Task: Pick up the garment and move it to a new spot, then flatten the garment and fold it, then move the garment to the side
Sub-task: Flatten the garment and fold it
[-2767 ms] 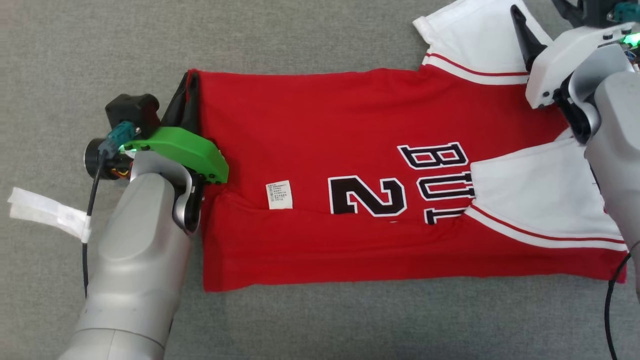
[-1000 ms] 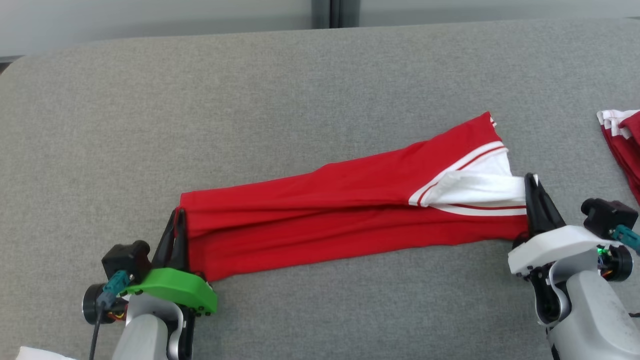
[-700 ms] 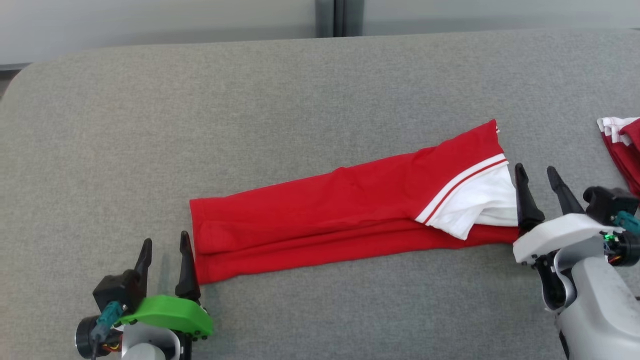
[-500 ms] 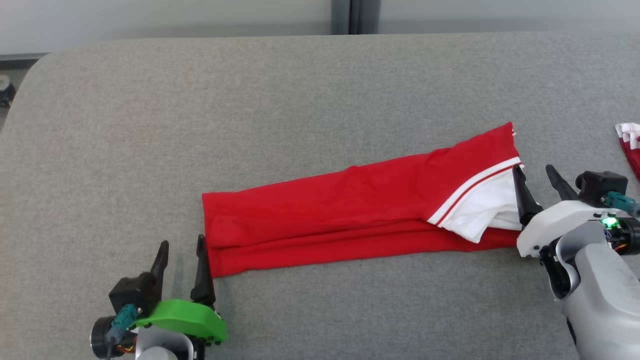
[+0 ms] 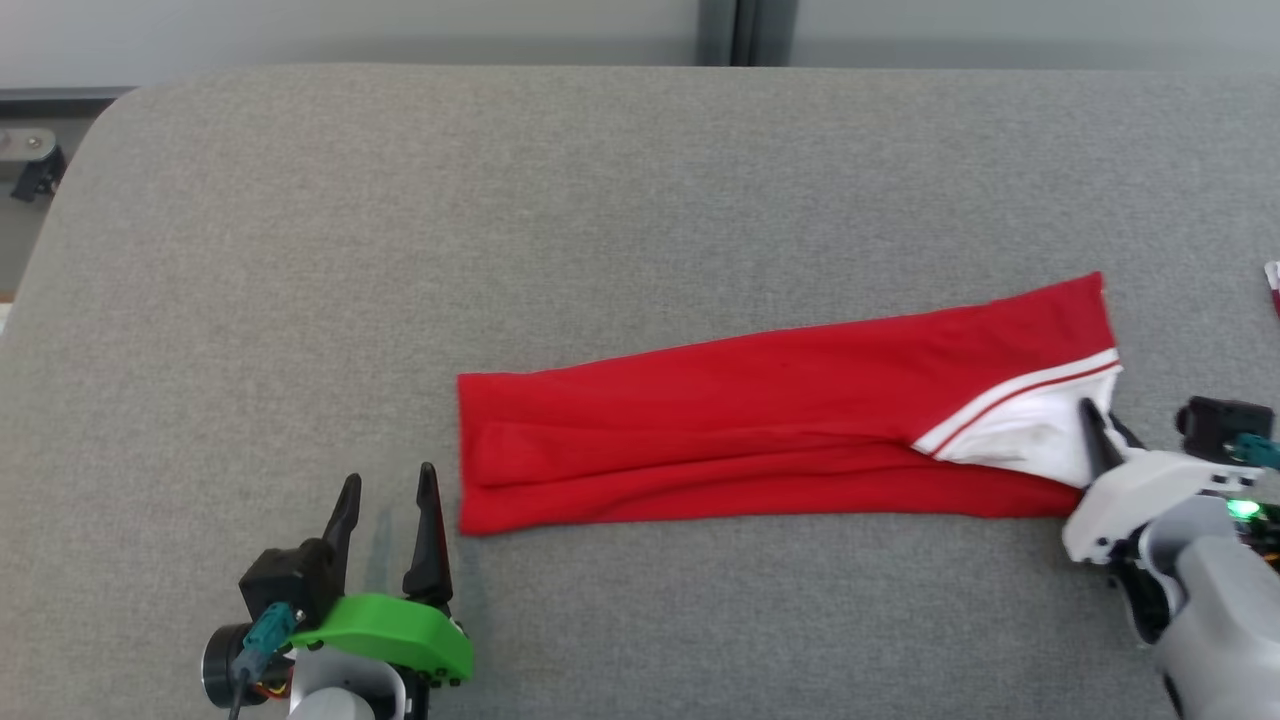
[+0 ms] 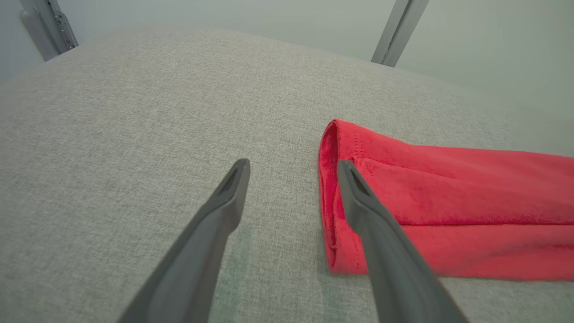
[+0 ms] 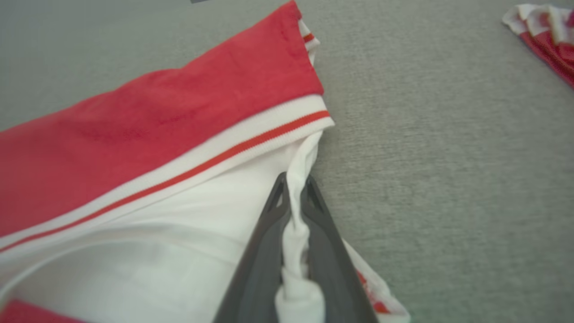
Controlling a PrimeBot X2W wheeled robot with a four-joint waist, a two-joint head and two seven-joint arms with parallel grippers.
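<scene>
Red jersey garment [image 5: 760, 440] with white striped trim lies folded in a long strip on the grey woven-fabric surface [image 5: 500, 200]. The right gripper [image 7: 293, 186] pinches a bunched fold of its white cloth — the left gripper [image 5: 389, 474], tapered dark fingers spread, sits empty beside the opposite end.

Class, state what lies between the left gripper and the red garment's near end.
Bare grey surface separates left gripper from garment, shown in head view.

Red-and-white cloth [image 5: 1274, 285] at the far right, mostly beyond the head view's edge.
</scene>
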